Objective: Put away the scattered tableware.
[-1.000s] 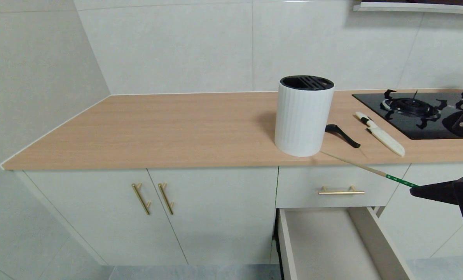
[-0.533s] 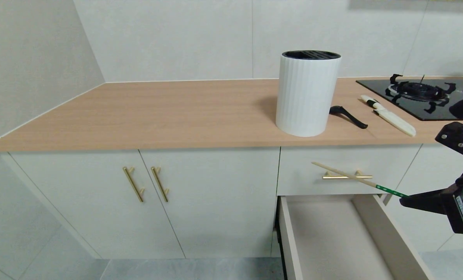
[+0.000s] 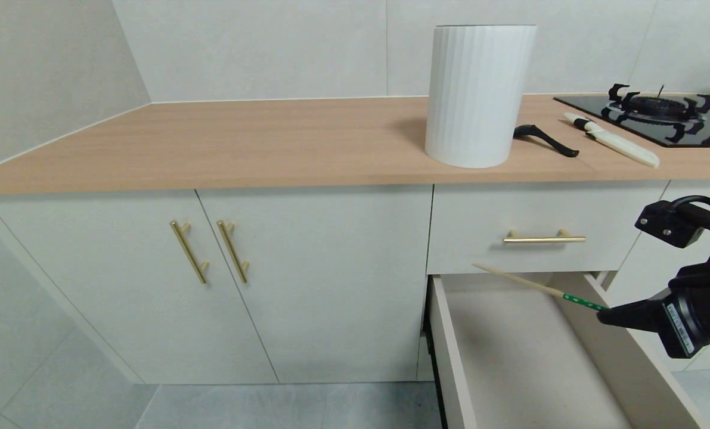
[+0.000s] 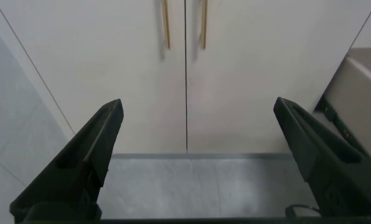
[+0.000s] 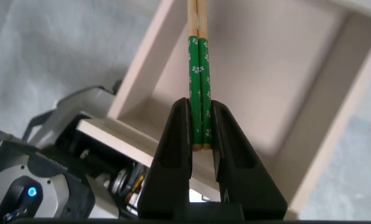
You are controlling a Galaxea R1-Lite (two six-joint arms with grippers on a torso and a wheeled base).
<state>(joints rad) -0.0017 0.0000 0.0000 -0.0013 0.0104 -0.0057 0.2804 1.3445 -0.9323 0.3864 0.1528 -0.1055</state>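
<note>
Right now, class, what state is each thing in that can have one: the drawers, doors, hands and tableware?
lower drawer: pulled open
upper drawer: shut
cupboard doors: shut
left hand: open, empty
right hand: shut on the chopsticks
chopsticks: held above the lower drawer
knife: lying flat on the counter
white holder: standing upright

the right gripper [image 3: 602, 311] has carried the chopsticks [image 3: 539, 288] down from counter height to over the open drawer [image 3: 447, 357].
</note>
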